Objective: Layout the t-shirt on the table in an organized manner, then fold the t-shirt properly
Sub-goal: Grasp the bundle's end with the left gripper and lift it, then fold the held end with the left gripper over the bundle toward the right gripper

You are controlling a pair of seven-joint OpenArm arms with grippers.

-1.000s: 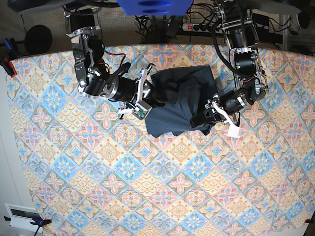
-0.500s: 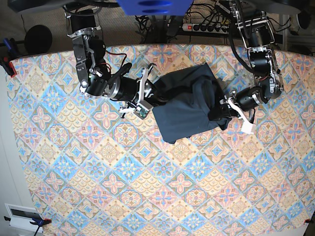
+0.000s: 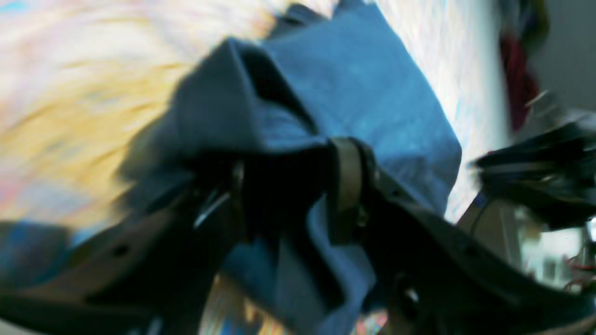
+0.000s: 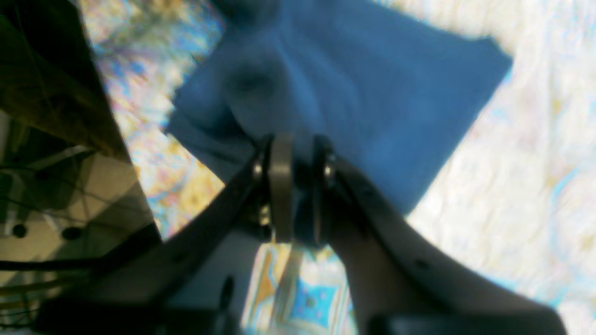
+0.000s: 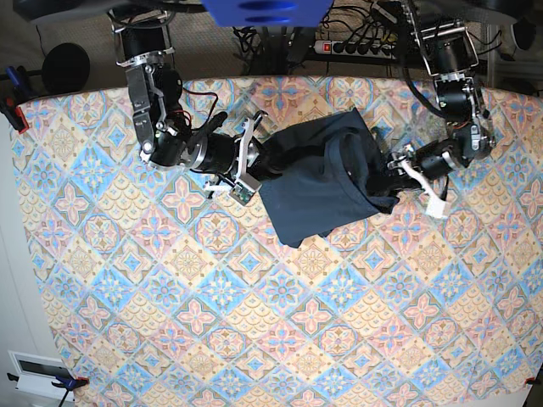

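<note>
The dark navy t-shirt [image 5: 322, 182] lies bunched and partly folded on the patterned table [image 5: 254, 297], just behind its middle. My right gripper [image 5: 263, 165] is at the shirt's left edge. In the right wrist view this gripper [image 4: 298, 186] is shut, pinching a fold of the t-shirt [image 4: 363, 93]. My left gripper [image 5: 397, 163] is at the shirt's right edge. The blurred left wrist view shows this gripper [image 3: 288, 186] with its fingers [image 3: 347, 181] spread apart and loose cloth of the t-shirt [image 3: 372, 102] draped between them, not pinched.
A power strip [image 5: 356, 47] and cables lie behind the table's far edge. A red clamp [image 5: 13, 110] sits at the left edge and a white box [image 5: 38, 373] on the floor at the lower left. Both arms reach in from the far side.
The left gripper's jaws have spread and it has drawn back to the right and away. The shirt was pulled rightward and now rests more spread. The right gripper keeps its hold.
</note>
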